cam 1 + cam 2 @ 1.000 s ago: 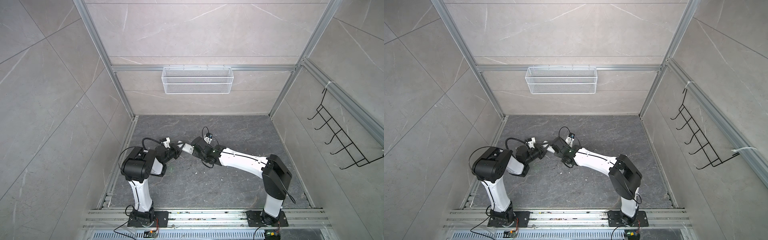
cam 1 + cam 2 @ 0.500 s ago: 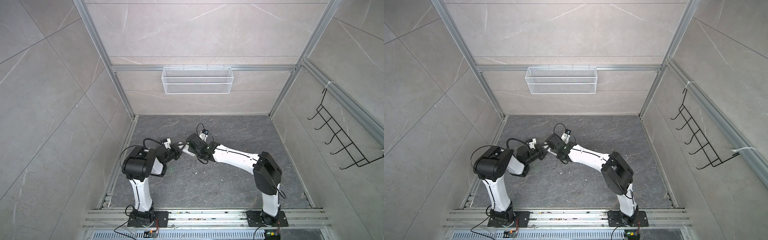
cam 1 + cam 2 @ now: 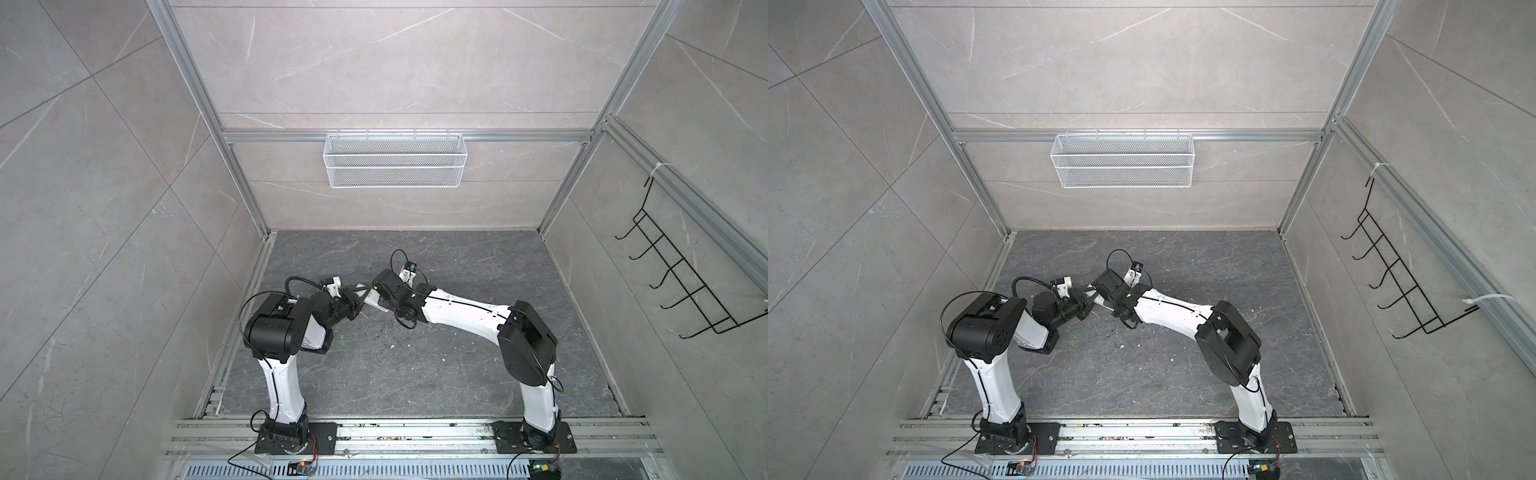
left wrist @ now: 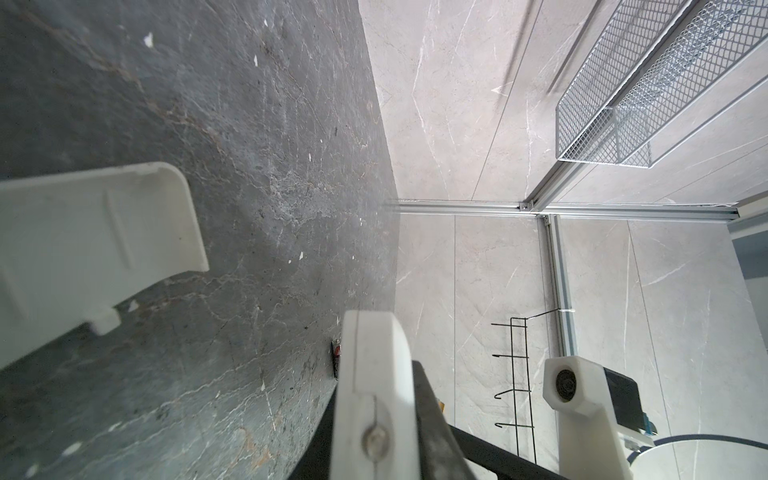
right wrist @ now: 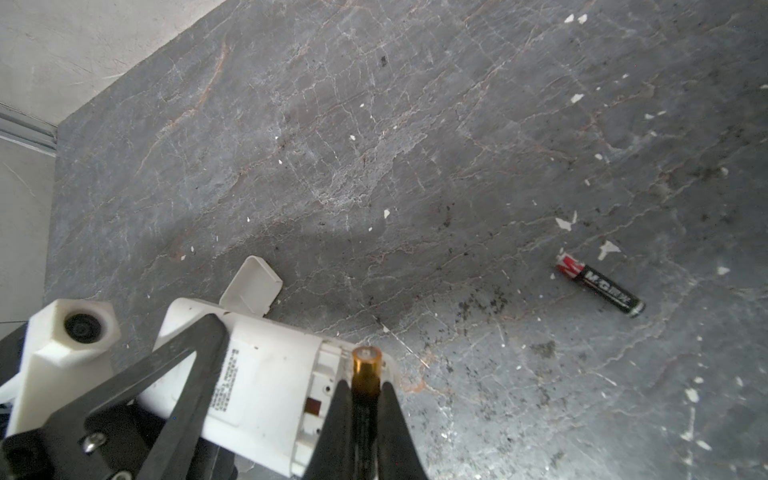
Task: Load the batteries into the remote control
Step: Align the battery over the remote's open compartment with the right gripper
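My left hand [image 3: 357, 297] clamps the remote control [image 5: 266, 374]. My right hand [image 5: 365, 388] is closed on one battery [image 5: 365, 365] at the remote's open end; the other battery [image 5: 600, 285] lies on the bench [image 5: 374, 166], well apart.

The left arm [image 3: 282, 374] and right arm [image 3: 465, 313] bend inward from the near side, wrists meeting left of centre. The left pincer [image 3: 358, 298] is clamped on the remote control [image 5: 270, 374]; the right pincer [image 5: 365, 385] pinches a battery [image 5: 365, 365] between its closed fingers.

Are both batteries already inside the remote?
No: one battery lies loose on the table, and the right tool grips the other battery by the remote control.
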You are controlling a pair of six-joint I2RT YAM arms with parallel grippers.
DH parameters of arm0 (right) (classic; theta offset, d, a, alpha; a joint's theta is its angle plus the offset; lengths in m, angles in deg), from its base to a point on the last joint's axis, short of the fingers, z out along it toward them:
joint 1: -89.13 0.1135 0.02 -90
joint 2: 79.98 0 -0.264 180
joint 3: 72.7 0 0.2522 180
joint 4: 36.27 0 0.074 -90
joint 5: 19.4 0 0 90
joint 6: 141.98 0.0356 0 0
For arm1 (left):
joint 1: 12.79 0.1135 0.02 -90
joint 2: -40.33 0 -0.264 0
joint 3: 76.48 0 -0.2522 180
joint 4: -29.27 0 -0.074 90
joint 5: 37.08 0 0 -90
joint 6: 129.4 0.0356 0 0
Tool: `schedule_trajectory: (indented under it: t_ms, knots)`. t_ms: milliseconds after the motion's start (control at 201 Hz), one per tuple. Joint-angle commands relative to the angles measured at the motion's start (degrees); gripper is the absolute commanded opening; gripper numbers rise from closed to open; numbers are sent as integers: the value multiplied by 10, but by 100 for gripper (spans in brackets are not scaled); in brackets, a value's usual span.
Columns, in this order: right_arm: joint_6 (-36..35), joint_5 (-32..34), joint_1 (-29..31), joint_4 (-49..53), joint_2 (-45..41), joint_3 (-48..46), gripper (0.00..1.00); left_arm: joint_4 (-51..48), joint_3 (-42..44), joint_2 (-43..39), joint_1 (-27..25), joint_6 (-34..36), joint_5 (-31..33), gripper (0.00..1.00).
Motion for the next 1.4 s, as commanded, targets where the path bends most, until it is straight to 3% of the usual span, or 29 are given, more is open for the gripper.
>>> schedule_trajectory:
  t_ms: [0, 672, 1394]
  knots:
    - [1, -4, -2, 13, 16, 16, 0, 28, -7, -9, 4, 6, -10, 0]
    - [-10, -4, 0, 32, 30, 45, 0, 28, -7, -5, 4, 8, -10, 0]
    - [4, -22, 7, 29, 19, 11, 0, 28, -7, -8, 6, 10, -11, 0]
